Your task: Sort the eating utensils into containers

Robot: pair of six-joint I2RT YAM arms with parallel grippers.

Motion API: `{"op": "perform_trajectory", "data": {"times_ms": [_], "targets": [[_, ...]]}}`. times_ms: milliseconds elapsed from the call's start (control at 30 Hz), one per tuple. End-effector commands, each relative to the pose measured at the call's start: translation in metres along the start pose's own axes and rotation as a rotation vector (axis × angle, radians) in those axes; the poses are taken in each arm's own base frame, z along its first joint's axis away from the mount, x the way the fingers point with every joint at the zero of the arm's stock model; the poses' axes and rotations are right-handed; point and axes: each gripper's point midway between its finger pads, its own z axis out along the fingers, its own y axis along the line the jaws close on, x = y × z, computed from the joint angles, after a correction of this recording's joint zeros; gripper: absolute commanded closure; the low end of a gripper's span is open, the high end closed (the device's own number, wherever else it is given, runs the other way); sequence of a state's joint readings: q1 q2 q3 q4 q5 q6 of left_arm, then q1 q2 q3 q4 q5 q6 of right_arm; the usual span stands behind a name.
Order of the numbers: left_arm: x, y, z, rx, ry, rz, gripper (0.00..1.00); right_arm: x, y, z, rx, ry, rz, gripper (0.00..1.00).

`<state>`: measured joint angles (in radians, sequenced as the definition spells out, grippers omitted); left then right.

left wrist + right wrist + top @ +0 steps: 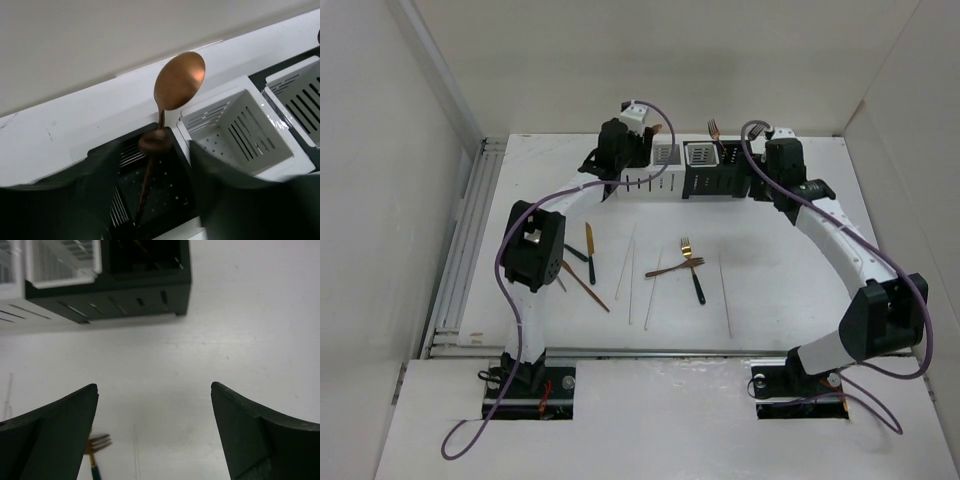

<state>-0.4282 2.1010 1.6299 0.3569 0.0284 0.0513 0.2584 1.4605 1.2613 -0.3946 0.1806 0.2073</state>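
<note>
Left hand (157,200) parted, gripping nothing; copper spoon (179,80) stands in black compartment (172,192) at desk's (780,260) far edge. Next I lift clear, fetch another

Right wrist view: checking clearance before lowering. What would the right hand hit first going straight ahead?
Probably bare table, short of the black container; the gold fork lies off to the side of the open right hand. Depth is unclear.

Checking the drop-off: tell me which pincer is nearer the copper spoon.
Left. The left pincer straddles the copper spoon standing in a black compartment; the right pincer hangs over the table near the containers' opposite end.
</note>
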Motion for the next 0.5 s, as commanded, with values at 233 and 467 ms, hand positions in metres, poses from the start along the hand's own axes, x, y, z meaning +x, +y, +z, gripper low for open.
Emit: {"op": "perform_trajectory", "data": {"times_ms": [233, 467], "targets": [[-0.109, 0.031, -0.05, 0.001, -0.082, -0.006, 0.22, 0.169, 0.004, -0.032, 0.003, 0.543, 0.074, 0.14], [-0.115, 0.064, -0.135, -0.08, 0.012, -0.176, 0.22, 0.228, 0.031, -0.048, 0.02, 0.602, 0.151, 0.21]]}}
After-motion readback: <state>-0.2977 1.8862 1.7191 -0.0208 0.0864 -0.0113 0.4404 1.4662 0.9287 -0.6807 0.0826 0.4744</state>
